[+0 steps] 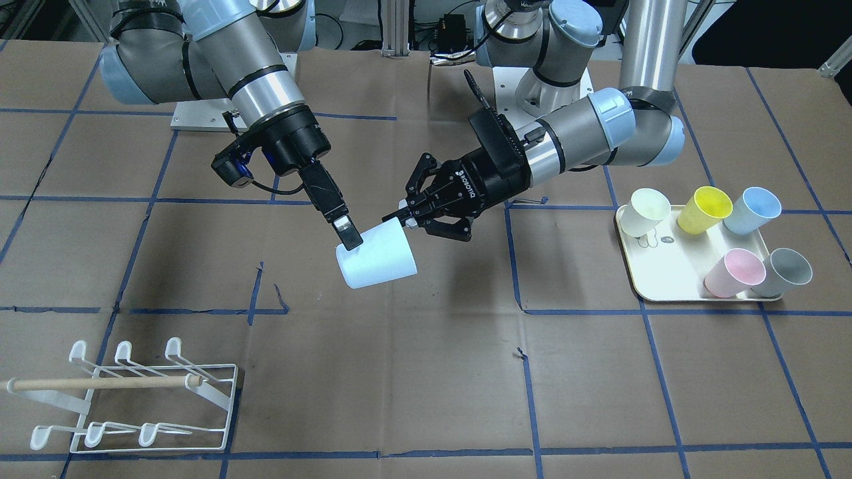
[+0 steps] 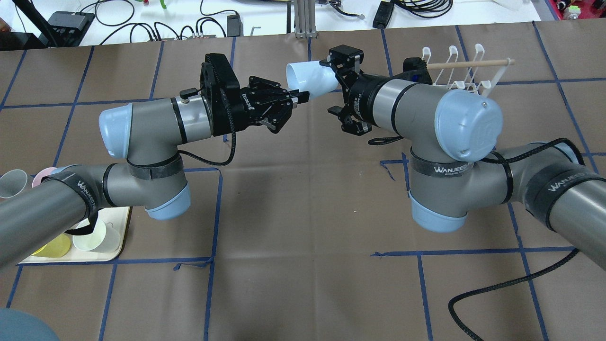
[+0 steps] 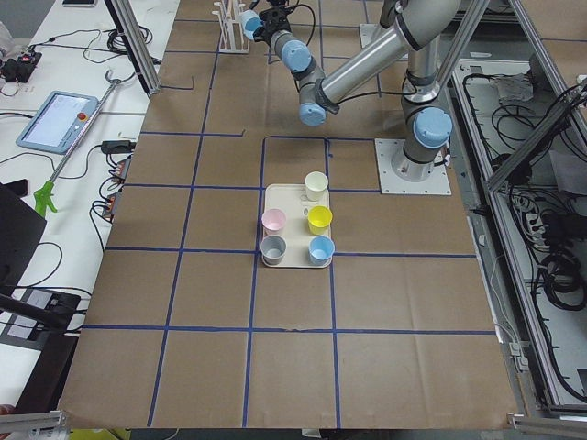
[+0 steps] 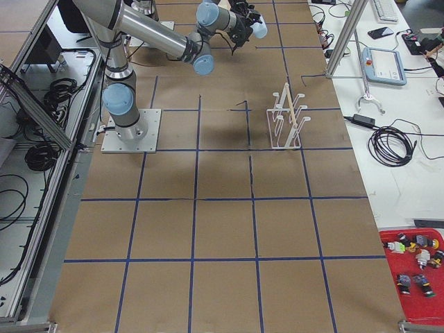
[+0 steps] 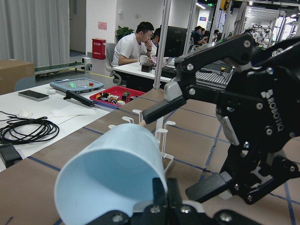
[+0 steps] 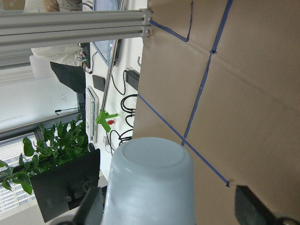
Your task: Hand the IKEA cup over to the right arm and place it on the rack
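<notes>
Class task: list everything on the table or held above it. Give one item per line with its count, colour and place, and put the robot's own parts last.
held cup: 1, pale blue, in the air between the two claws, lying sideways
tray cups: 5, cream cup, yellow cup, blue cup, pink cup, grey cup, upright on the tray
tray: 1, cream, on the table at the robot's left
rack: 1, white wire with a wooden dowel, on the table at the robot's right
table: 1, brown with a blue tape grid
left claw: 1, black, shut on the held cup's rim
right claw: 1, black, open around the held cup's base
</notes>
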### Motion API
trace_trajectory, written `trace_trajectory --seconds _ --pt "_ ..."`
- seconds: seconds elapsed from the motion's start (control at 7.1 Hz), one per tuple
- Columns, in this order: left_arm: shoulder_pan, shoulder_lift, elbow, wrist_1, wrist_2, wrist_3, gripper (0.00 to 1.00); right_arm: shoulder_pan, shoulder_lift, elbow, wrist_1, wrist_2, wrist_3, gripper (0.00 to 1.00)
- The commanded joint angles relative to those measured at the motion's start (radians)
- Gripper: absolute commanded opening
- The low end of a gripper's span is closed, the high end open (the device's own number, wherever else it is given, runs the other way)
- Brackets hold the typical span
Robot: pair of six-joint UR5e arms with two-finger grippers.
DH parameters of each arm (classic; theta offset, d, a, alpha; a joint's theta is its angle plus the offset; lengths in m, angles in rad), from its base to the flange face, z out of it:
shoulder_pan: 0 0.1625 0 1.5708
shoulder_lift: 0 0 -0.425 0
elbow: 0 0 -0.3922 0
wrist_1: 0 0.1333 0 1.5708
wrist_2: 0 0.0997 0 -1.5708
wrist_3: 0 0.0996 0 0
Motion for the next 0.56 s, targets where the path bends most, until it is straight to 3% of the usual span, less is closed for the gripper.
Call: trace_trajectory --seconds 0.0,0.42 --pt "-0.002 0.0 0.0 0.0 0.0 -0.001 0.0 0.007 0.029 -0.025 -0.001 0.002 0.0 0.99" --pt "-0.003 0.0 0.0 0.0 0.002 -0.008 0.0 0.02 0.075 -0.07 0.001 0.009 0.02 0.99"
